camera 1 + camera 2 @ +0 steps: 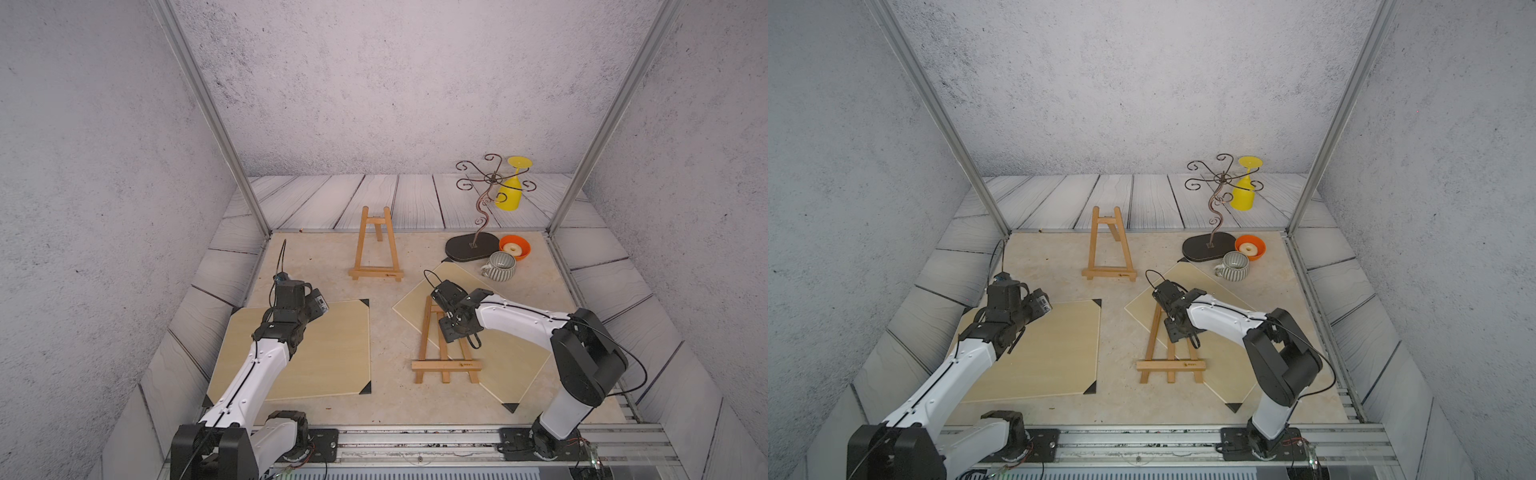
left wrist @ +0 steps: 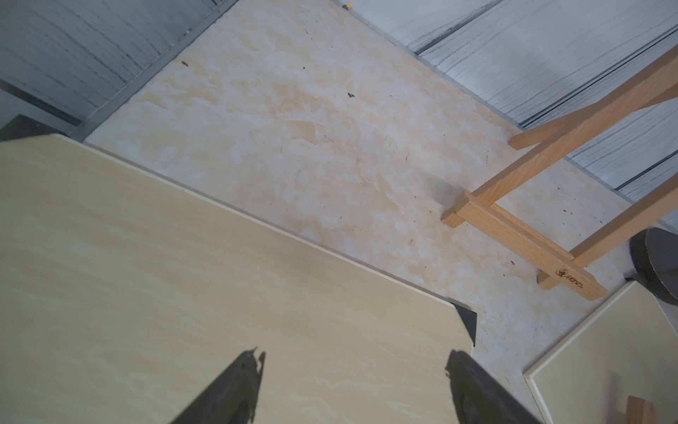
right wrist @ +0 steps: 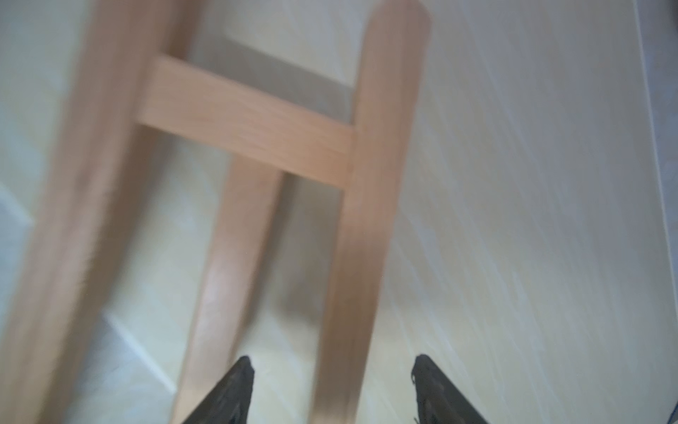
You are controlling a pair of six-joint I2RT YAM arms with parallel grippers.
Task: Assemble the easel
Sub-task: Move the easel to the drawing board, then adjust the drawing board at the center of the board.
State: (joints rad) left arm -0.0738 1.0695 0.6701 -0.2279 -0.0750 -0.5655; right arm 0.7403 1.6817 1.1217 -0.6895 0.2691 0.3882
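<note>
Slippage is the risk: the easel (image 1: 446, 365) lies flat on a board (image 1: 511, 370) near the bench's (image 1: 386, 340) front right corner, right end effector (image 3: 332, 361) over one leg (image 3: 367, 220), jaws apart; a shallow pinch could skid it. Left end effector (image 2: 354, 356), apart, empty.

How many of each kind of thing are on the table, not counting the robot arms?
Easels: 2
Beige boards: 2
Metal stand: 1
Yellow glass: 1
Orange bowl: 1
Pale ring in the bowl: 1
Striped mug: 1
Total: 9
</note>
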